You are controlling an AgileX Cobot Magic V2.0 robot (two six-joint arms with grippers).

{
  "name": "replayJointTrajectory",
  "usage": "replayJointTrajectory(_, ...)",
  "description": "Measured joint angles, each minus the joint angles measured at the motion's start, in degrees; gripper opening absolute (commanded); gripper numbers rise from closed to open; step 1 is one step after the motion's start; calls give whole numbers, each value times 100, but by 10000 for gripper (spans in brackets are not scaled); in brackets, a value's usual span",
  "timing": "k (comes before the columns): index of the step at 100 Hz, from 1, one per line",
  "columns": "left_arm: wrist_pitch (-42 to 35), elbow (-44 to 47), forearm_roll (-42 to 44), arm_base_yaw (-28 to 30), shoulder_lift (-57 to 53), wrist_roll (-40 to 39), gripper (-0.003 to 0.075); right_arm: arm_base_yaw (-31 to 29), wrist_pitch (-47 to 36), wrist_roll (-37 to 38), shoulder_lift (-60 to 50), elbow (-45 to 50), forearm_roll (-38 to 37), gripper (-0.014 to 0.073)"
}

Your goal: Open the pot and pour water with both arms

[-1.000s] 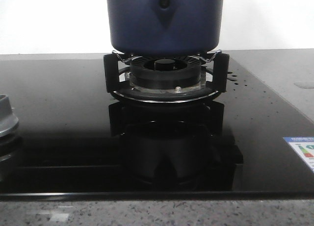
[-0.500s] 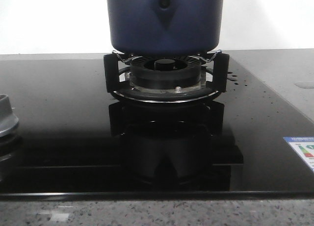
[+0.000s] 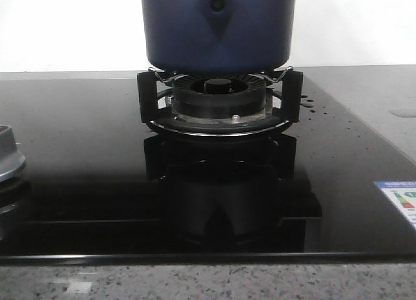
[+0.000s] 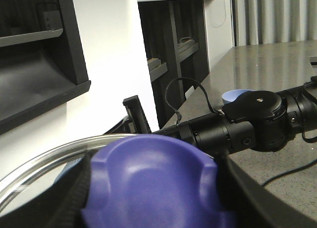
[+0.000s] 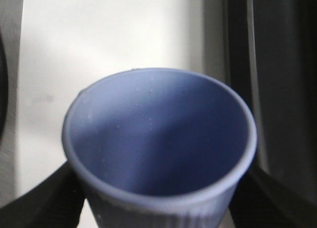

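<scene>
The dark navy pot [image 3: 218,28] stands on the black burner grate [image 3: 218,98] at the middle back of the hob; its top is cut off by the front view's edge. In the left wrist view my left gripper [image 4: 153,201] is shut on the purple knob [image 4: 151,178] of the glass lid [image 4: 44,161], a black finger [image 4: 247,188] on each side. Whether the lid rests on the pot is hidden. My right gripper [image 5: 158,210] is shut on a blue ribbed cup [image 5: 158,139], mouth towards the camera. I cannot make out water in it.
A black glass hob [image 3: 84,157] fills the front view, with a grey control knob [image 3: 8,160] at its left edge and a label [image 3: 400,199] at its right. Grey counter [image 3: 364,85] lies to the right. The right arm [image 4: 247,121] crosses beyond the lid; dark shelves [image 4: 34,65] stand behind.
</scene>
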Motion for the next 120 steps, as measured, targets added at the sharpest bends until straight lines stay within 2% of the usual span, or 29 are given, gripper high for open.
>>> replayJointTrajectory(10, 0, 0, 0, 0, 0, 0, 242, 67, 632, 1455, -161, 138, 455, 248)
replayJointTrajectory(17, 0, 0, 0, 0, 0, 0, 242, 92, 1212, 2063, -353, 239, 864, 248)
replayJointTrajectory(27, 0, 0, 0, 0, 0, 0, 242, 69, 1894, 2423, -721, 456, 1491, 248)
replayJointTrajectory(41, 0, 0, 0, 0, 0, 0, 242, -317, 2039, 2720, -1351, 1132, 2144, 248)
replayJointTrajectory(50, 0, 0, 0, 0, 0, 0, 242, -835, 1712, 3144, -1709, 1826, 2259, 248)
replayJointTrajectory(64, 0, 0, 0, 0, 0, 0, 242, -1853, 631, 3739, -1989, 3003, 2298, 248)
replayJointTrajectory(86, 0, 0, 43, 0, 0, 0, 242, -3143, -808, 3949, -1989, 4263, 2547, 248)
replayJointTrajectory(106, 0, 0, 112, 0, 0, 0, 242, -3404, -1037, 3982, -1989, 4401, 2753, 258)
replayJointTrajectory(113, 0, 0, 122, 0, 0, 0, 242, -3407, -1049, 3982, -1989, 4401, 2751, 296)
replayJointTrajectory(120, 0, 0, 122, 0, 0, 0, 242, -3407, -1069, 3982, -1989, 4410, 2765, 379)
